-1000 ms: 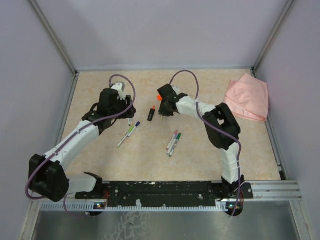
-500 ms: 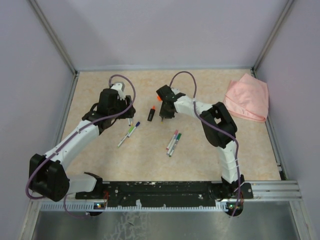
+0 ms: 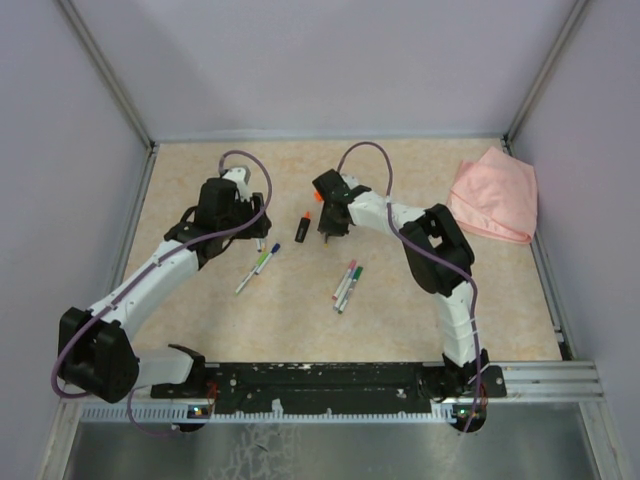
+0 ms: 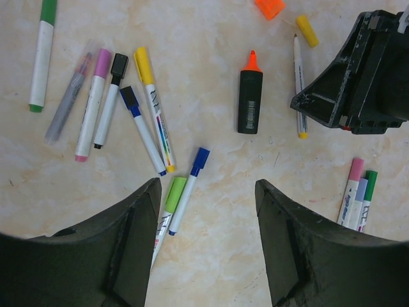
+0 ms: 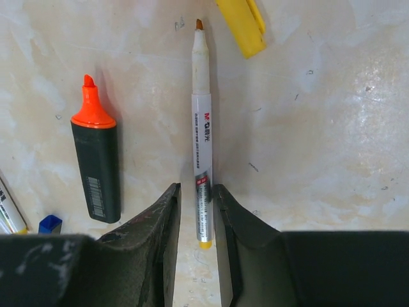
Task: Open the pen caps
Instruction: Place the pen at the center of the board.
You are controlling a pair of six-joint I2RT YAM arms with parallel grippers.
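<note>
Beside the black orange-tipped highlighter (image 5: 96, 169), your right gripper (image 5: 197, 192) narrowly straddles a slim white pen (image 5: 200, 115), yellow plastic cap (image 5: 241, 25) off; left gripper (image 4: 208, 192) wide: target another cap.

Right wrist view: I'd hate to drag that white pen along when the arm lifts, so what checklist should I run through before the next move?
1. The yellow cap off the white pen: ok, it lies past the bare tip.
2. The right gripper clear of the barrel: not ok, a slim gap on the left side only.
3. The orange highlighter outside the jaws: ok, it lies to their left.
4. The left gripper open and empty: ok.
5. Every pen uncapped: not ok; the pink-capped pen and the yellow-capped pen are capped.
</note>
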